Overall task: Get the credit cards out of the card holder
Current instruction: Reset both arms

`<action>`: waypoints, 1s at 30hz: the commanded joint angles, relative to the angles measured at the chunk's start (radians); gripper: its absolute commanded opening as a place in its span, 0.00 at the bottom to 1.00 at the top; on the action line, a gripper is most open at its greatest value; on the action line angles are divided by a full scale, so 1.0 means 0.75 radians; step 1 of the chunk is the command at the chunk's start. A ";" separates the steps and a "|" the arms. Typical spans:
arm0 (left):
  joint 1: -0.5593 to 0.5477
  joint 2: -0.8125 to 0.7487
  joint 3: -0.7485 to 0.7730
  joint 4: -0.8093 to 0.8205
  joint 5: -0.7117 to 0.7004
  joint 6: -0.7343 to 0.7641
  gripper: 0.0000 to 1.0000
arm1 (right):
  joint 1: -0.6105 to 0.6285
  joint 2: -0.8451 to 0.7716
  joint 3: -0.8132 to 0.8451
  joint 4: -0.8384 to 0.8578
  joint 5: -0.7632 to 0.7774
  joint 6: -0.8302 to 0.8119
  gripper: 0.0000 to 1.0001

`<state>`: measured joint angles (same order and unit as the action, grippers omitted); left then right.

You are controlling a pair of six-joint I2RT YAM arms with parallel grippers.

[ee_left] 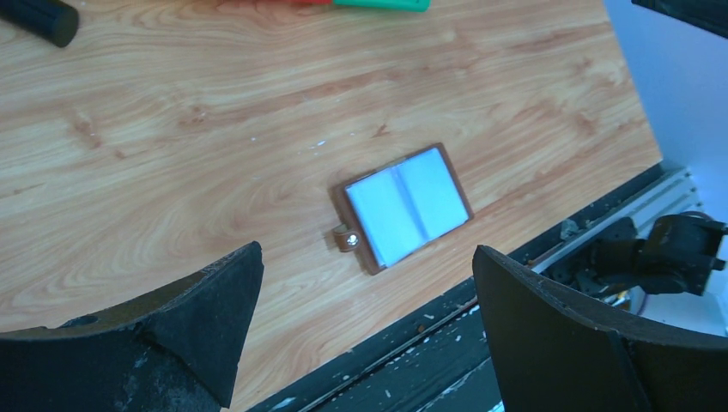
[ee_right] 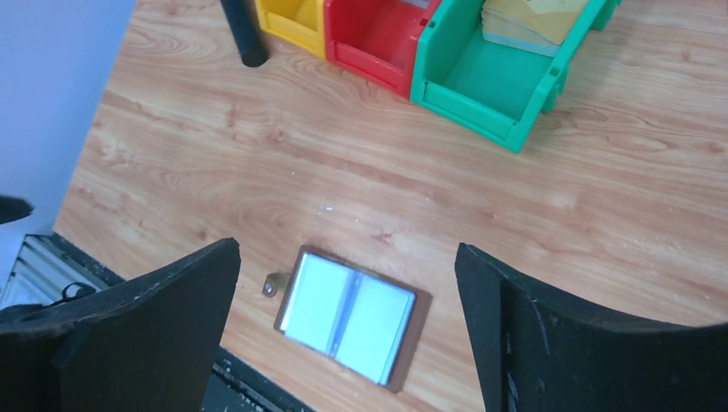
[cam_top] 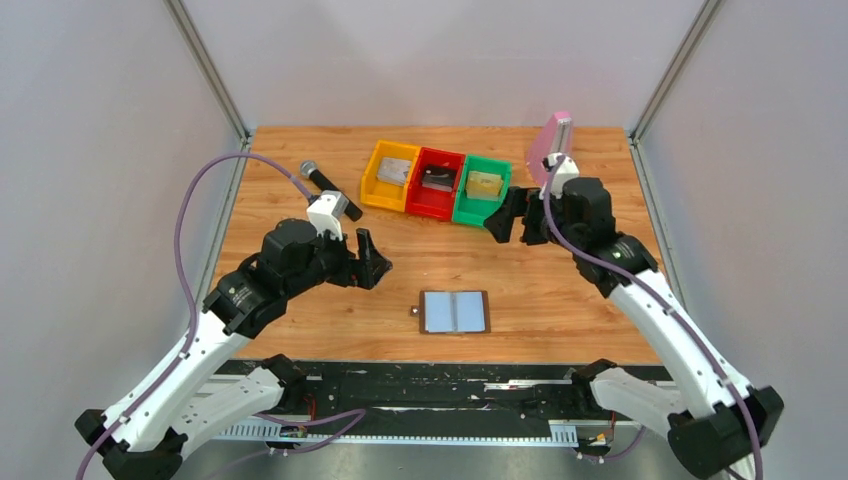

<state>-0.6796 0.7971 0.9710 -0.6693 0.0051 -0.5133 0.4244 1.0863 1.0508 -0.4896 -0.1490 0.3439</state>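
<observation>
The card holder (cam_top: 455, 312) lies open and flat on the wood near the table's front edge, brown rim around two silvery light-blue panels, strap tab on its left; no card shows on the panels. It also appears as the card holder (ee_left: 403, 206) and the card holder (ee_right: 348, 313). My left gripper (cam_top: 373, 260) hovers open to its upper left, jaws wide and empty (ee_left: 367, 253). My right gripper (cam_top: 518, 222) hangs open beside the green bin (cam_top: 482, 192), nothing between its fingers (ee_right: 345, 249). A yellowish stack that looks like credit cards (ee_right: 532, 21) rests in the green bin.
Yellow bin (cam_top: 390, 176), red bin (cam_top: 437, 184) and the green bin stand in a row at the back, each with a flat piece inside. A black cylindrical object (cam_top: 330, 188) lies left of them. A pink upright block (cam_top: 550, 145) stands at the back right.
</observation>
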 commanded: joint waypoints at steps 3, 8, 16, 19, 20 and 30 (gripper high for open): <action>-0.002 -0.061 -0.032 0.152 0.058 -0.086 1.00 | 0.003 -0.305 -0.070 -0.136 -0.060 0.098 1.00; -0.002 -0.069 -0.041 0.144 0.058 -0.109 1.00 | 0.004 -0.479 -0.148 -0.185 -0.079 0.218 1.00; -0.003 -0.128 -0.150 0.212 0.098 -0.154 1.00 | 0.003 -0.635 -0.279 -0.206 -0.085 0.370 1.00; -0.002 -0.155 -0.185 0.232 0.106 -0.159 1.00 | 0.002 -0.679 -0.304 -0.211 -0.069 0.389 1.00; -0.002 -0.159 -0.189 0.233 0.105 -0.159 1.00 | 0.004 -0.688 -0.306 -0.213 -0.067 0.390 1.00; -0.002 -0.190 -0.231 0.265 0.115 -0.171 1.00 | 0.003 -0.732 -0.282 -0.245 -0.012 0.391 1.00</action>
<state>-0.6796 0.6659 0.8043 -0.5240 0.0788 -0.6258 0.4244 0.5514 0.8154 -0.6781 -0.1879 0.6231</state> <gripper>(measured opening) 0.998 0.998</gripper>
